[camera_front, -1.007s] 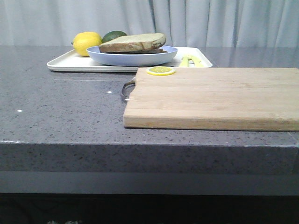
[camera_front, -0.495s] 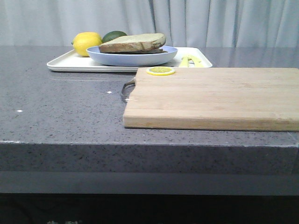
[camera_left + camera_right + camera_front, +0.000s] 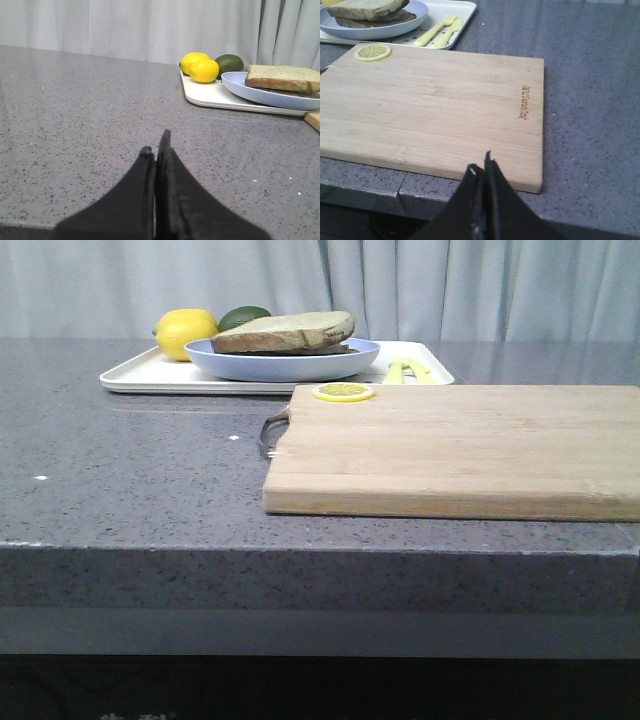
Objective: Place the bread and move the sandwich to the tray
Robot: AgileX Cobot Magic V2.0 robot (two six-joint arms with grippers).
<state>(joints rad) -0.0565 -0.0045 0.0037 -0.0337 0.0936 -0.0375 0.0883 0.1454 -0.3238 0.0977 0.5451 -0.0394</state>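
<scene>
Over on the left, the left tool hangs low over a bare stretch of the speckled grey surface, its two black fingers pressed together with nothing between them. Far back on the left side lies the white tray, and at its far left corner sit a yellow lemon and, just beside it, a dark green avocado; the left wrist view shows a second lemon touching the first. On the tray stands the light-blue plate, and on the plate rests the sandwich, its top piece the thick slice of bread with a pale greenish face and brown crust, lying flat over a darker layer. At the tray's right end lie a small pale-yellow fork and spoon, side by side. Nearer and to the right of the tray lies a wooden cutting board, with a metal handle at its left edge and a thin lemon slice on its far left corner. The right tool hovers at the near edge of the board, toward its right end, its black fingers clenched together and holding nothing.
</scene>
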